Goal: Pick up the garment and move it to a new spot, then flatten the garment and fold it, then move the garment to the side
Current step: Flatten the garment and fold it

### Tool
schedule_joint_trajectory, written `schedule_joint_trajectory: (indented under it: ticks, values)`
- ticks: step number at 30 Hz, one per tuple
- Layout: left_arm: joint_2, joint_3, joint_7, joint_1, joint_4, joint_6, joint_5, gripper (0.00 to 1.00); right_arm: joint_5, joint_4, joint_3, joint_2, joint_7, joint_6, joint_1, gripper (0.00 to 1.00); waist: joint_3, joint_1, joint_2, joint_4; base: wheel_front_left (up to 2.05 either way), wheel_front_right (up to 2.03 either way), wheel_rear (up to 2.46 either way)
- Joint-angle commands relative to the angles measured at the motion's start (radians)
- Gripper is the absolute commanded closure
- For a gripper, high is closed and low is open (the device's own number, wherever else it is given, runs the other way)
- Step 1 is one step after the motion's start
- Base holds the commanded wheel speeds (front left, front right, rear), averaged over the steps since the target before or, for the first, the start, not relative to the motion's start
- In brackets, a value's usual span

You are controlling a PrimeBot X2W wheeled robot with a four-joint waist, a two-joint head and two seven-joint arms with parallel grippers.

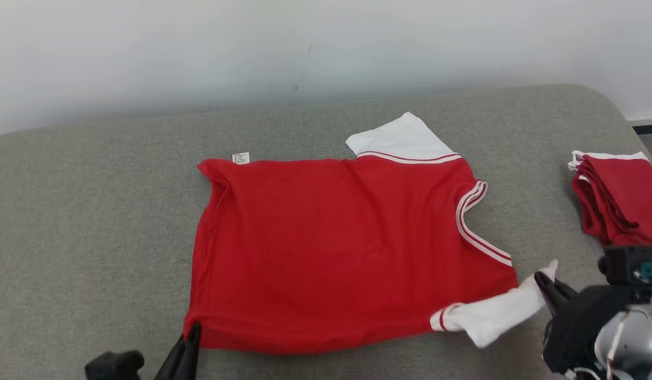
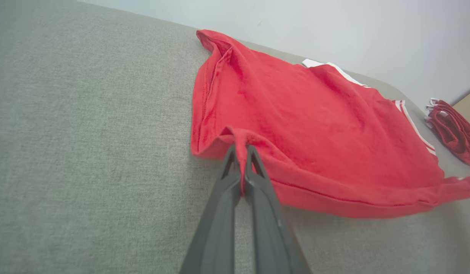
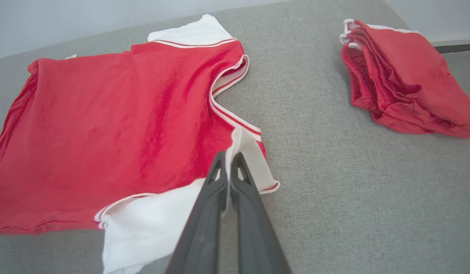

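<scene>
We see one red shirt (image 1: 331, 248) and one folded red pile (image 1: 621, 200). Our left gripper (image 1: 193, 330) and right gripper (image 1: 541, 277) both pinch the shirt.

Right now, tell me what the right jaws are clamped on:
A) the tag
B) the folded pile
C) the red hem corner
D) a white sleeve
D: in the right wrist view the right jaws are shut on the edge of the white sleeve of the shirt; the hem corner is in the left jaws instead.
</scene>
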Motion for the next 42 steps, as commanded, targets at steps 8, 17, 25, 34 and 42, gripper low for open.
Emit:
schedule_joint_trajectory:
  ticks: [8,17,25,34,42]
  values:
    - [0.007,-0.039,0.084,-0.142,0.097,0.002,0.031,1.0,-0.018,0.187,0.081,-0.109,-0.078,-0.003,-0.171,1.0,0.014,-0.0001,0.0,0.007,0.0,0.0,0.0]
    - [-0.005,-0.047,0.103,-0.282,0.211,0.012,0.044,1.0,0.003,0.365,0.205,-0.2,-0.194,-0.003,-0.34,1.0,0.056,-0.0001,0.0,0.005,0.0,0.0,0.0]
    - [-0.012,-0.052,0.11,-0.368,0.29,0.021,0.051,1.0,0.019,0.487,0.3,-0.256,-0.278,-0.003,-0.443,1.0,0.089,-0.0001,0.0,0.01,0.0,0.0,0.0]
    - [-0.038,-0.061,0.073,-0.45,0.393,0.021,0.053,0.16,0.001,0.594,0.31,-0.236,-0.35,-0.003,-0.497,0.62,0.116,-0.0001,0.0,0.019,0.0,0.0,0.0]
    - [-0.028,-0.059,0.011,-0.438,0.443,0.038,0.07,0.0,-0.008,0.615,0.297,-0.218,-0.447,-0.003,-0.499,0.0,0.099,-0.0001,0.0,0.019,0.0,0.0,0.0]
